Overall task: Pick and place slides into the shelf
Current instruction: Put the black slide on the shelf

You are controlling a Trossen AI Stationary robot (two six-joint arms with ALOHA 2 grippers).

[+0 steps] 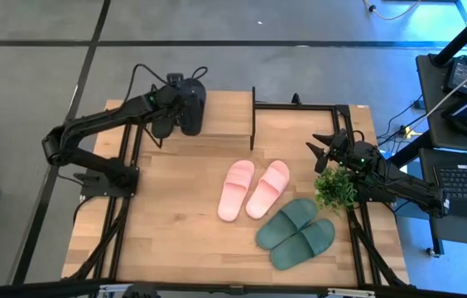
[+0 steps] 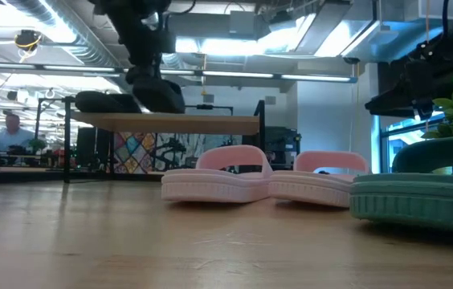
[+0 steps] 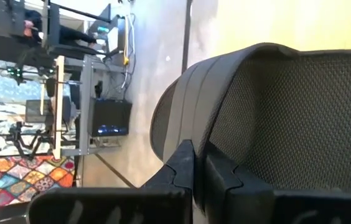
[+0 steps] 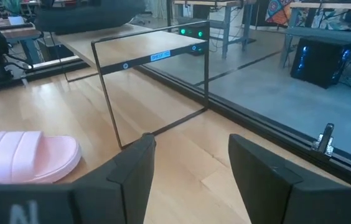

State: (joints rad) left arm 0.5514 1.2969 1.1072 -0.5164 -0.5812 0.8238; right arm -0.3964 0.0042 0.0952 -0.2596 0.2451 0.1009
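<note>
Slides: one black slide [image 1: 193, 108] is pinched at its edge in the left gripper [image 1: 185, 99], whose arm reaches across the shelf [image 1: 225, 112] at the table's far side. A second black slide [image 2: 102, 102] lies on the shelf top. Pink pair [image 1: 252, 189] and green pair [image 1: 297, 233] lie on the table [image 1: 167, 223]. Right gripper [image 1: 326, 147], fingers spread, hovers beside a small plant [image 1: 335, 187].

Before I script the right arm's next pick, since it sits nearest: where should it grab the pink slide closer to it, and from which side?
Grip the wide strap of the nearer pink slide, coming from straight above. The slide lies flat, sole down, and its arched strap stands clear of the footbed, probably leaving room for a finger beneath. The right gripper is open, beside the plant.
</note>
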